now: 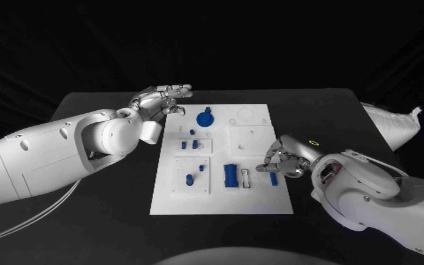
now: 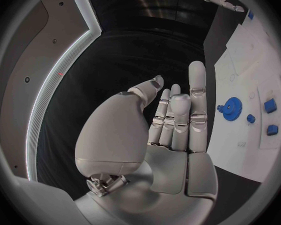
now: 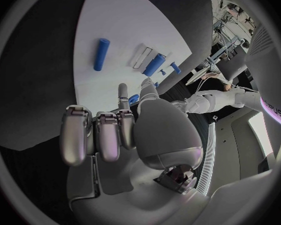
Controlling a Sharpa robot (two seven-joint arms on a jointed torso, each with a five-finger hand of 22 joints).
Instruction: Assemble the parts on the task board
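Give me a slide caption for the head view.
Both hands, left part open and right closed, hover at the board with blue parts.

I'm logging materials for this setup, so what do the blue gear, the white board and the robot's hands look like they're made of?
Blue gear: probably plastic, matte, evenly coloured with no shine. Task board: a white, flat, matte plate, likely plastic, though the look leaves it open. Left hand and right hand: silver segments with a soft sheen, either metal or metallic-finished plastic; I cannot tell which.

One white rectangular task board [image 1: 221,199], one blue toothed gear [image 1: 205,118], one large blue cylinder [image 1: 230,175], two silver many-fingered hands, left [image 1: 165,98] and right [image 1: 283,160]
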